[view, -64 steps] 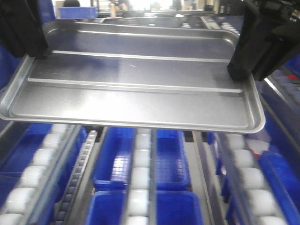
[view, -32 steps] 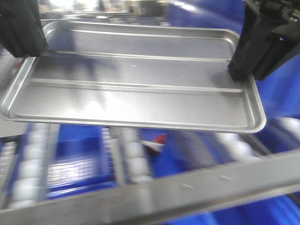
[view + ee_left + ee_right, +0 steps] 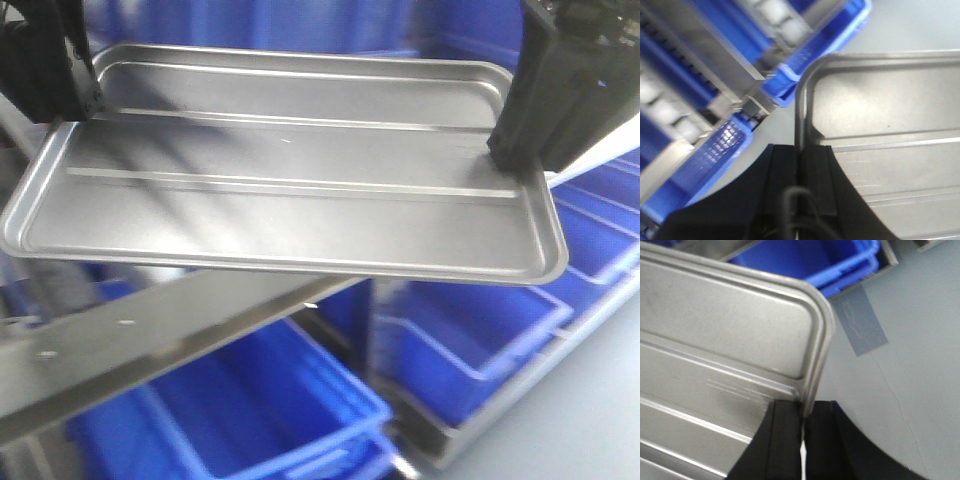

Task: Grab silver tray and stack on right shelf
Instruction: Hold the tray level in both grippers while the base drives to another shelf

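The shiny, rectangular silver tray [image 3: 290, 190] with two lengthwise ridges hangs in the air, roughly level, carried by its short ends. The black left gripper [image 3: 75, 105] is clenched on the rim at the left end. The black right gripper [image 3: 515, 155] is clenched on the rim at the right end. Each wrist view shows the rim pinched between two black fingers.

Below the tray's near edge, the broad steel crossbar [image 3: 150, 330] of the roller rack runs from the lower left up towards the middle, carrying two small screws. It passes under the tray; whether they touch cannot be told. The left wrist view shows rails of white rollers [image 3: 665, 110] and steel frame to the left of the tray, blurred.

Blue plastic bins [image 3: 250, 400] sit under and beyond the crossbar, with more in a row to the right [image 3: 470, 340]. The insides that show are plain blue. Grey floor [image 3: 560, 430] lies at the near right, with a grey tape patch [image 3: 860, 320] on it.

Half a second ago the crossbar lay low across the front view, rising to the right, with white rollers behind it. Now it slants more steeply and sits higher, and bins and floor fill the background. The tray's place between the grippers is unchanged.
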